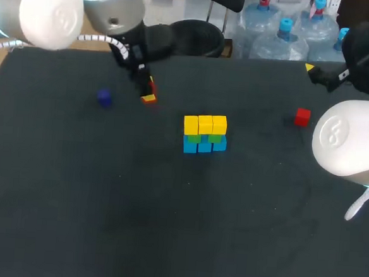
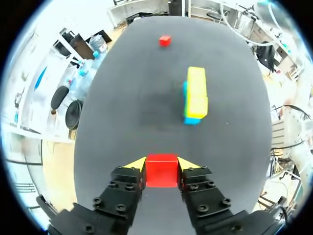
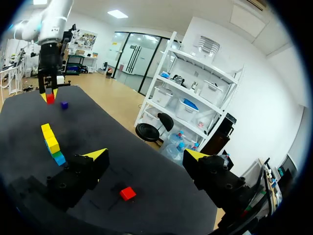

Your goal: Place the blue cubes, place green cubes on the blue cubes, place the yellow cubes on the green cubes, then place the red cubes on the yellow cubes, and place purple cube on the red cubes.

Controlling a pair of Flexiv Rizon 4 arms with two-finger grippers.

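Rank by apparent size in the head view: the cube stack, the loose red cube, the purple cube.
1. cube stack, clearly largest.
2. loose red cube and purple cube: nearly alike, so I cannot rank them.

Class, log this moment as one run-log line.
left gripper: shut on red cube | right gripper: open | stack: blue, green, yellow layers | on table: second red cube, purple cube

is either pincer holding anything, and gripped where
The left pincer holds a red cube by two opposite side faces, one yellow tip on each. The right pincer is open and empty.
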